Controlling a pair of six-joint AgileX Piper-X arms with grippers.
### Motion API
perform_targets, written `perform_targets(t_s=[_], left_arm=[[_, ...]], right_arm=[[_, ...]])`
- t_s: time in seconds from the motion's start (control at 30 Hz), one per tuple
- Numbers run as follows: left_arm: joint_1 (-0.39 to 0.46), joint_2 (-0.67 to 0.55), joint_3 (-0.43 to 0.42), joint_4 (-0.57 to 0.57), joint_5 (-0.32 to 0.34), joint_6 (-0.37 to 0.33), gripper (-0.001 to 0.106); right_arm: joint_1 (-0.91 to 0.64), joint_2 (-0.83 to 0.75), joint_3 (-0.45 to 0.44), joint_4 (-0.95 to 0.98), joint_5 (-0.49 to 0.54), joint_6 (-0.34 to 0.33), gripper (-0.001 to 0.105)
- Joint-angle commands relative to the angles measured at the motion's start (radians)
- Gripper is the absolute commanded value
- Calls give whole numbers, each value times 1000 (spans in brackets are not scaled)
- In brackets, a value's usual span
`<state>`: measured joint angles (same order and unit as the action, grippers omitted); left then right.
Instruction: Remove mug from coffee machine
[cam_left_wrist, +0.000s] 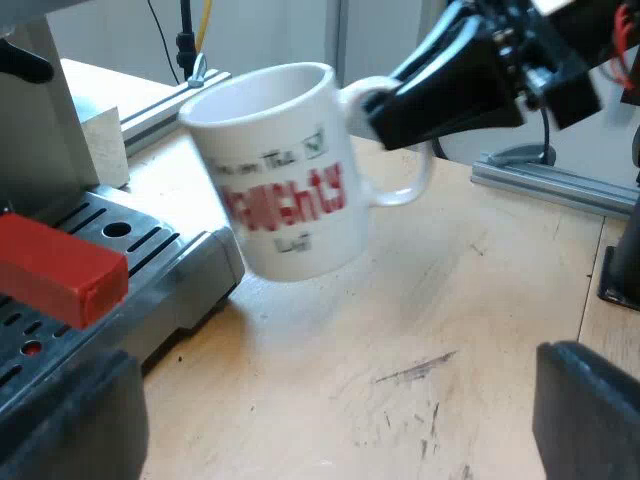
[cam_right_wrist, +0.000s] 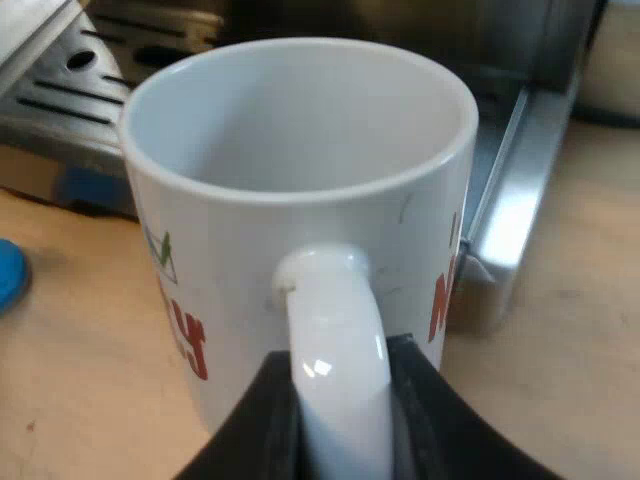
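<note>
Mug (cam_left_wrist: 285, 180), white, printed: held tilted, seemingly off the table (cam_left_wrist: 470, 300), just beside the espresso machine's drip tray (cam_left_wrist: 150, 250), its handle at six o'clock from the right wrist view, pinched by the right gripper (cam_right_wrist: 340, 375) for carrying clear; left gripper (cam_left_wrist: 330, 415) spread wide, empty.

My right gripper (cam_right_wrist: 340, 420) is clamped on the handle (cam_right_wrist: 335, 320) of the mug (cam_right_wrist: 300, 130), with one black finger (cam_right_wrist: 262, 425) pressed against each side of the loop. From the left wrist I see that same gripper (cam_left_wrist: 385, 100) farther off. Its arm slants down toward the handle and the fingers are closed around it. My left gripper (cam_left_wrist: 330, 425) sits near and low, pointing toward the right arm, with its two fingers (cam_left_wrist: 585, 410) spread wide apart.
</note>
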<state>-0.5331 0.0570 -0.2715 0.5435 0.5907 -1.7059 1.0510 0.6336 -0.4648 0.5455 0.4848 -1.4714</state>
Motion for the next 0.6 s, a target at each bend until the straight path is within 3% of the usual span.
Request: perform_targets(t_s=[0.03,0.13,0.4,0.6], left_arm=[[-2,2,-4,-18,12,5,80],[-2,2,-4,-18,12,5,80],[-2,2,-4,-18,12,5,80],[-2,2,-4,-18,12,5,80]], right_arm=[[2,-61,-11,48,12,50,0],[2,-116,-11,137,50,85,0],[-1,-174,0,245,313,85,0],[-1,-174,55,235,393,85,0]])
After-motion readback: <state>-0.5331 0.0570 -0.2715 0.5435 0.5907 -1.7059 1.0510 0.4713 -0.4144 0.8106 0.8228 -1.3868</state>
